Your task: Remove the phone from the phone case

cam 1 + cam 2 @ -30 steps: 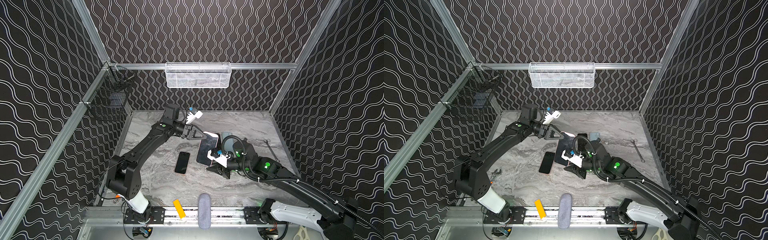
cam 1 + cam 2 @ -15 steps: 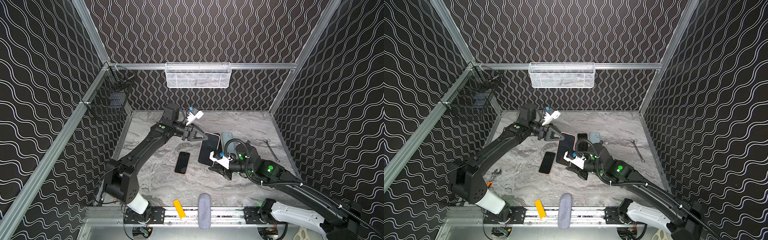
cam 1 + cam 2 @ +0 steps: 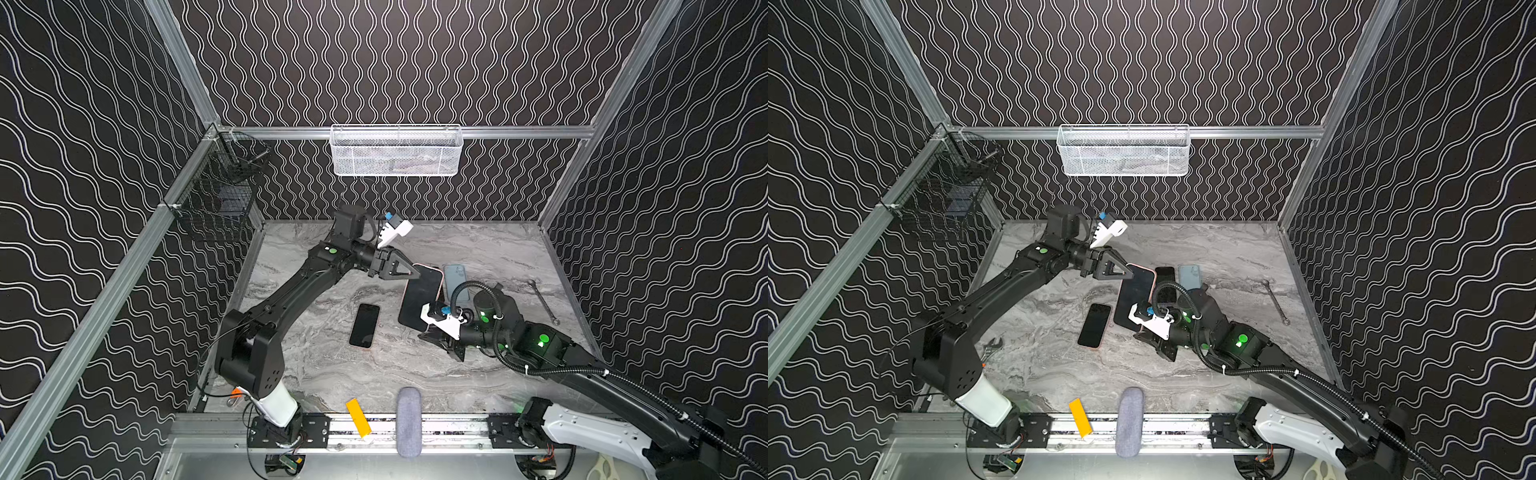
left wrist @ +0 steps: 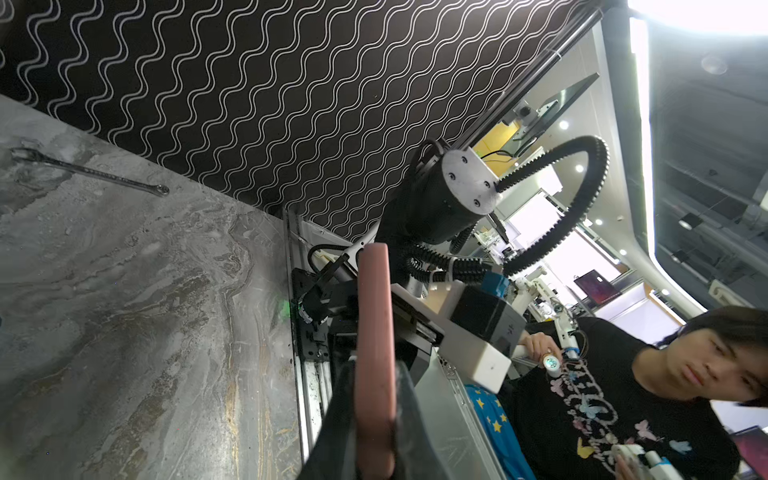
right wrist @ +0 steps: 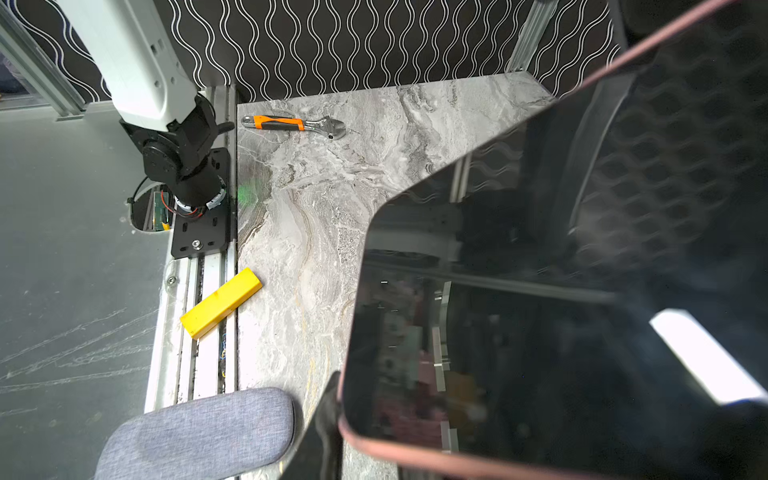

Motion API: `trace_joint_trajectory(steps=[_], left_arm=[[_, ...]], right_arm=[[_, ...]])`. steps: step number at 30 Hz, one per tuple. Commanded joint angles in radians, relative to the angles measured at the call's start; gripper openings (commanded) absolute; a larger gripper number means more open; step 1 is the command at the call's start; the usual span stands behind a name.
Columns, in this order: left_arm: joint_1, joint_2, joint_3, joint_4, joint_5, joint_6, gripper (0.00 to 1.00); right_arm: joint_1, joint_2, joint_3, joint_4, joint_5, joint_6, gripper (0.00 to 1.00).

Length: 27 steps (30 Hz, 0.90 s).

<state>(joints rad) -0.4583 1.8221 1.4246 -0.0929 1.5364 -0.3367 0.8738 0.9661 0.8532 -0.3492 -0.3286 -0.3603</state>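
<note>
The left tool (image 3: 417, 274) pinches the flat black phone in a pink rubber case (image 3: 419, 299). The right tool (image 3: 434, 338) sits around its near end, but I can't tell if it grips.

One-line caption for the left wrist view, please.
The left gripper clamps the pink phone case edge-on; right arm beyond, spanner on the marble table.

Both arms are black with white bases (image 3: 276, 405). The left arm (image 3: 286, 299) has a small green dot (image 3: 332, 250), the right arm (image 3: 582, 365) a bright green light (image 3: 540, 341). Each wrist carries a white camera box (image 3: 395, 230) with a blue bit. A bumpy black hose (image 4: 582, 199) loops by the right arm's grey round cap (image 4: 469, 183), which has small screws. The left gripper (image 3: 415, 274) has black fingers (image 3: 397, 268) shaped like triangles.
</note>
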Motion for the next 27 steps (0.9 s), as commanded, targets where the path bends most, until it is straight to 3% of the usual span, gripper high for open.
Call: trace_joint_trajectory(steps=[1, 19, 24, 27], left_arm=[[-0.009, 0.032, 0.016, 0.019, -0.024, -0.001, 0.00], [-0.048, 0.060, 0.025, 0.027, -0.068, -0.029, 0.00], [-0.037, 0.025, 0.021, 0.039, -0.113, -0.051, 0.00], [-0.028, -0.003, 0.007, 0.048, -0.140, -0.063, 0.00]], right_arm=[[0.011, 0.001, 0.011, 0.071, -0.004, -0.037, 0.22], [0.006, -0.029, -0.025, 0.112, 0.038, -0.017, 0.23], [-0.056, -0.041, -0.024, 0.109, -0.080, 0.029, 0.33], [-0.120, -0.041, -0.015, 0.104, -0.211, 0.063, 0.37]])
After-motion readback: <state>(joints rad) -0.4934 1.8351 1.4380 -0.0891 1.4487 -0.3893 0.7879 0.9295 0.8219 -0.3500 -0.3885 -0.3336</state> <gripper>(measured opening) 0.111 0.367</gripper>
